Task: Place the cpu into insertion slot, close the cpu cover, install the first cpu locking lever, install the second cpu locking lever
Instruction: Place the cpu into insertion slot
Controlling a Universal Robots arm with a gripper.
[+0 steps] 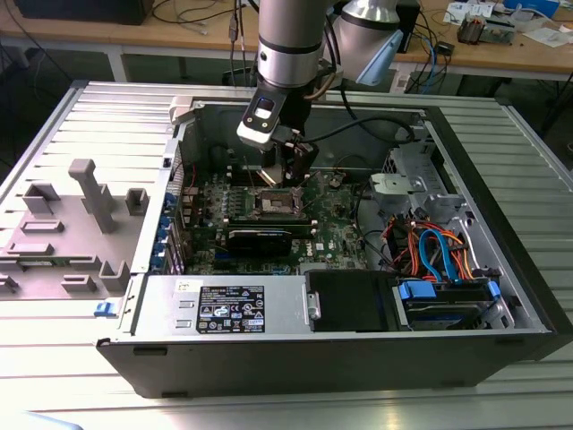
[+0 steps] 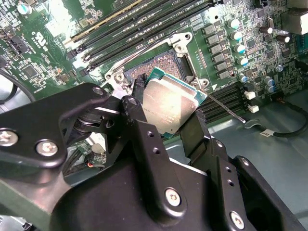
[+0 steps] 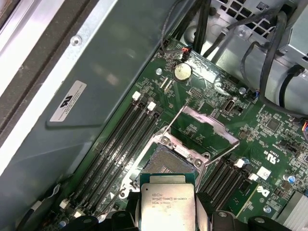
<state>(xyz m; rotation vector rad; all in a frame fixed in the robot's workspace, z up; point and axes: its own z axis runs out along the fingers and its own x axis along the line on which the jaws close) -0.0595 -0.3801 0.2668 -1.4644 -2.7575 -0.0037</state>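
Observation:
My gripper (image 1: 285,175) hangs inside the open computer case and is shut on the cpu (image 2: 171,103), a flat square chip with a silvery top, one black finger (image 2: 139,113) at each of two opposite edges. The cpu (image 3: 167,204) hovers tilted, just above and partly over the insertion slot (image 3: 169,161), whose dark pin field (image 2: 161,65) lies bare. The cpu cover (image 3: 208,117) stands swung up on the slot's far side from the gripper. Two thin wire locking levers (image 2: 227,109) stick out unlatched beside the slot. In the exterior view the slot (image 1: 279,202) sits directly under the gripper.
Long black memory slots (image 3: 122,139) flank the socket on both sides. A silver power-supply box (image 1: 228,309) lies along the case's near wall, with orange and blue cables (image 1: 439,251) to the exterior view's right. Grey fixtures (image 1: 89,193) stand on the table at the left.

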